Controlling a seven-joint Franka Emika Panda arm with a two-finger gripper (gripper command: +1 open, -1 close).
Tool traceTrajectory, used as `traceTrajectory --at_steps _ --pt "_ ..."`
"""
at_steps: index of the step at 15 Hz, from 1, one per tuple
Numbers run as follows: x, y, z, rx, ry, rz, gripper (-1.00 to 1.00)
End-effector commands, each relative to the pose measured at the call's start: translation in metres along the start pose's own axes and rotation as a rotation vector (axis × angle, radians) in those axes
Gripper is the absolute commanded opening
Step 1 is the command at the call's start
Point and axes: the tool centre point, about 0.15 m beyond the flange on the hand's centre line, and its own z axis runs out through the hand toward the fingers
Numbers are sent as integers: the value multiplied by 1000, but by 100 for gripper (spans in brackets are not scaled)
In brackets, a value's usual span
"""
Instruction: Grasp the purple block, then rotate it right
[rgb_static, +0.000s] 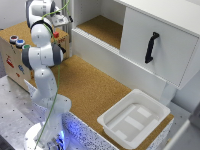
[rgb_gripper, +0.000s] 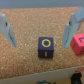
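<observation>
A cork-topped table (rgb_static: 95, 90) sits beside a white cabinet (rgb_static: 150, 45) with a black handle (rgb_static: 151, 47). A white tray (rgb_static: 134, 119) rests at the table's 4 o'clock corner. In the wrist view the pincer (rgb_gripper: 42, 31) hangs released, its fingers (rgb_gripper: 8, 31) straddling the purple block (rgb_gripper: 46, 46). A pink block (rgb_gripper: 78, 44) lies just beside, at 3 o'clock.

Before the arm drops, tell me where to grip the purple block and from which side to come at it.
Grip the purple block across its two opposite flat side faces, coming straight down from above. In the wrist view it sits flat on the cork, circle mark up, centred between the open gripper fingers. The pink block lies close beside it, apart, so the finger on that side probably has to slip between them.
</observation>
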Motion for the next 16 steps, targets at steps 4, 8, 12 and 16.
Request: traceTrajectory --at_steps 4,8,12,16 --pt "24 9 31 43 -215 -120 100" --pt "33 29 37 49 -170 -45 100" --pt "44 36 39 58 -147 -3 100" --pt "46 38 47 75 -150 20 -100"
